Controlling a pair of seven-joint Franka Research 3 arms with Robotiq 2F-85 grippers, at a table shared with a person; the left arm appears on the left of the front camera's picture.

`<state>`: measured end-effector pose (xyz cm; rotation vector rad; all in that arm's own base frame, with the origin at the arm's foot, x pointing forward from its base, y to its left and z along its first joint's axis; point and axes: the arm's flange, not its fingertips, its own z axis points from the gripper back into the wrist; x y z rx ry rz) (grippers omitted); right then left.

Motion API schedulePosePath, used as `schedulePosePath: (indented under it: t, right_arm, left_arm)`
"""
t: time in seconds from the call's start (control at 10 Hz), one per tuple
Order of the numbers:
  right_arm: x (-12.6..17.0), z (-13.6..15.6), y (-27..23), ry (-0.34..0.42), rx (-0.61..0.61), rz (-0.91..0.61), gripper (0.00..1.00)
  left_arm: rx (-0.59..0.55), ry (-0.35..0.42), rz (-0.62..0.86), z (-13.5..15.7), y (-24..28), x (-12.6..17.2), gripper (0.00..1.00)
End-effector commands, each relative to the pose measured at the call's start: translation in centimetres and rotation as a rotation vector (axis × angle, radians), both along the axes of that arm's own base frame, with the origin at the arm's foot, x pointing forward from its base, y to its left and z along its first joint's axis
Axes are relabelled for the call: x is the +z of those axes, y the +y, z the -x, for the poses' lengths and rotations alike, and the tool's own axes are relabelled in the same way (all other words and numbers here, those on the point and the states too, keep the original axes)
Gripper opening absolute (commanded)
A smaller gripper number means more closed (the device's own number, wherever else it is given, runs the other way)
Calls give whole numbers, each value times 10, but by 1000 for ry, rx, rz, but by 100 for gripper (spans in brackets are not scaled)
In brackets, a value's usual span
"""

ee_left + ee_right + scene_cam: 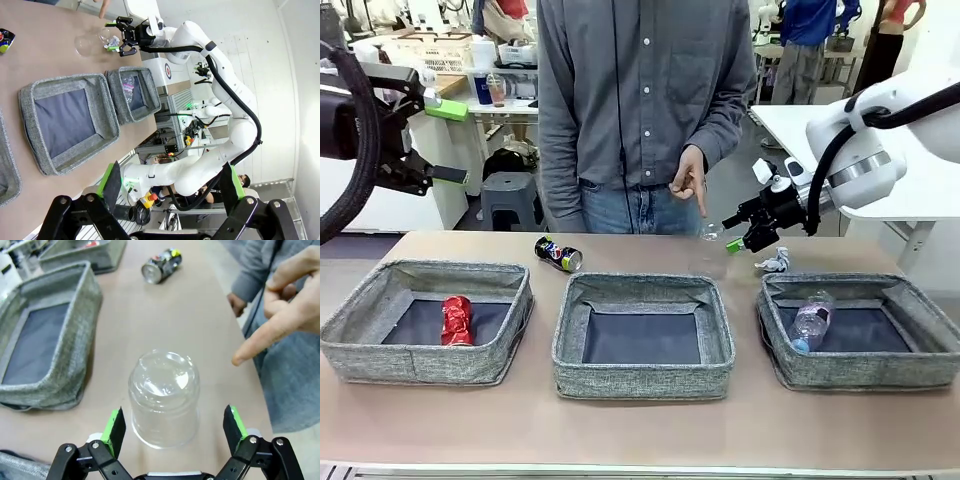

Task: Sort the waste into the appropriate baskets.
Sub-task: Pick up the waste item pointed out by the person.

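Right end effector (175, 424) hangs wide open, empty, close to the cup (164, 392) on the bench (150, 325). Left end effector (447, 142), raised, is open and empty too.

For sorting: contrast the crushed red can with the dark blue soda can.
The crushed red can is dented and sits inside the left grey woven basket; the dark blue soda can keeps its round shape and lies on its side on the table. Both are drink cans.
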<state>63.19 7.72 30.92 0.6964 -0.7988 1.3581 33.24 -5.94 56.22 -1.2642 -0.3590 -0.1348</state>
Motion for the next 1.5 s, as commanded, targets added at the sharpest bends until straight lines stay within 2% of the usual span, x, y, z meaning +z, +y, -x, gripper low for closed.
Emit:
schedulePosePath:
  t: [0.0,0.4,1.1,1.2,1.3,1.4]
  right_arm:
    - [-3,-5,7,3,32,-35,100]
    - [-34,-16,19,38,2,-164,100]
    - [-36,-22,36,102,31,-160,100]
    - [-36,-22,36,114,70,-143,93]
    - [-36,-22,37,127,59,-153,80]
    - [-36,-22,37,127,58,-154,73]
  left_arm:
    - [-2,7,9,1,-1,3,100]
    - [-2,7,9,1,-1,3,100]
    - [-2,7,9,1,-1,3,100]
    - [-2,7,9,1,-1,3,100]
    - [-2,7,9,1,-1,3,100]
    - [-2,7,9,1,-1,3,100]
